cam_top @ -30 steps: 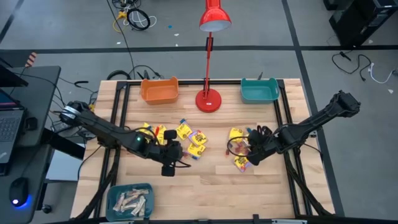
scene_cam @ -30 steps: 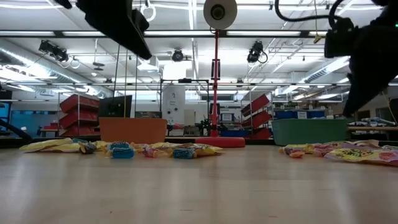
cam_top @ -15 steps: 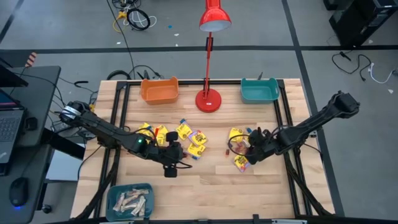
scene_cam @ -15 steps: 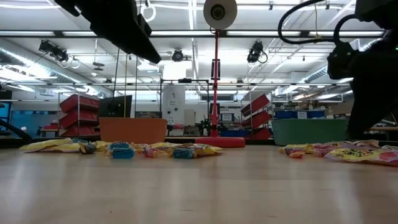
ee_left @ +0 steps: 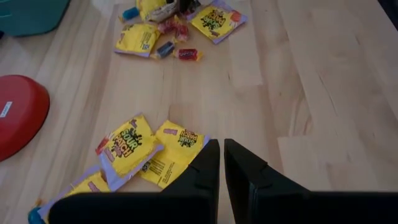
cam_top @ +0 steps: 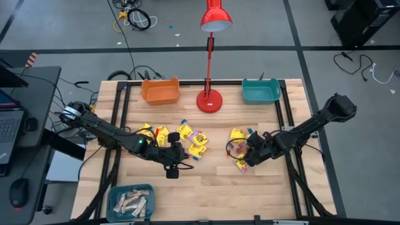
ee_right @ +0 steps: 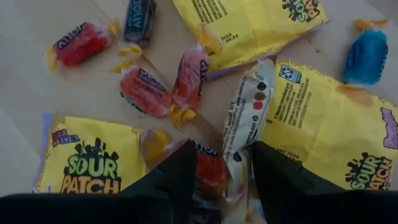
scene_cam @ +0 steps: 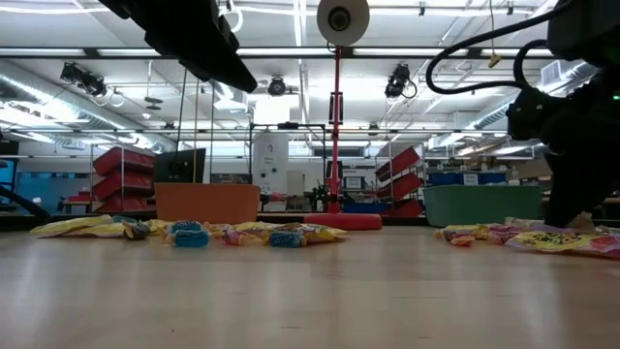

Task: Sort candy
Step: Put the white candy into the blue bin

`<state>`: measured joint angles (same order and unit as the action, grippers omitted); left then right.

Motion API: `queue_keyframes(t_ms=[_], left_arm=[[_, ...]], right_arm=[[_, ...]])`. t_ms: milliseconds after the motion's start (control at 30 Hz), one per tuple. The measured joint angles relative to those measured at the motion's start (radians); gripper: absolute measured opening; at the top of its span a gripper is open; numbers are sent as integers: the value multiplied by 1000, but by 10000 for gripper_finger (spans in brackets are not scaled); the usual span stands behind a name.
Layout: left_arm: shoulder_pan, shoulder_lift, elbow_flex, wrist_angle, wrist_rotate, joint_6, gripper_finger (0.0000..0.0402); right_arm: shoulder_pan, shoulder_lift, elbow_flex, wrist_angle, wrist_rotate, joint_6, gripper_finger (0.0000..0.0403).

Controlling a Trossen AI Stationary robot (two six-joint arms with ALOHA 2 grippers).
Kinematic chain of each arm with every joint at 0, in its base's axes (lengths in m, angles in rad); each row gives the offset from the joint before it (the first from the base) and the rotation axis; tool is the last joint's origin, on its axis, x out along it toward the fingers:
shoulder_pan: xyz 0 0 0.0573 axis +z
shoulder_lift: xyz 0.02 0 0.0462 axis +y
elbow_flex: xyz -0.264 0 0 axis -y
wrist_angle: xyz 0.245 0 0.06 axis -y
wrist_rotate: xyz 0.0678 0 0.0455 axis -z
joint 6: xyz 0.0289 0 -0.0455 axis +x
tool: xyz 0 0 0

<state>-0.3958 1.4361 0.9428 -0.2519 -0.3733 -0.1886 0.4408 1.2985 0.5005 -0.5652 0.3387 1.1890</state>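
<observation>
Yellow Sour Patch packets [ee_right: 87, 165] and red twist-wrapped sweets [ee_right: 144, 91] crowd under our right gripper [ee_right: 224, 165], jaws part open, low over the right-hand candy pile [cam_top: 239, 150] on the wooden table [cam_top: 206, 187]. We judge all light, crinkly, slippery; pinch a packet by its edge. Left gripper [ee_left: 221, 163] hangs nearly closed, empty, just beside the left-hand packets [ee_left: 177, 149]
</observation>
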Motion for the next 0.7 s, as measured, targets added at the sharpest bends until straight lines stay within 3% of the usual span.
queue_keyframes(t_ms=[367,700], left_arm=[[0,0,0,2,0,0,25],[0,0,0,24,0,0,25]], right_arm=[[0,-60,-7,-11,-7,-13,118],[0,-61,-7,-11,2,-13,45]])
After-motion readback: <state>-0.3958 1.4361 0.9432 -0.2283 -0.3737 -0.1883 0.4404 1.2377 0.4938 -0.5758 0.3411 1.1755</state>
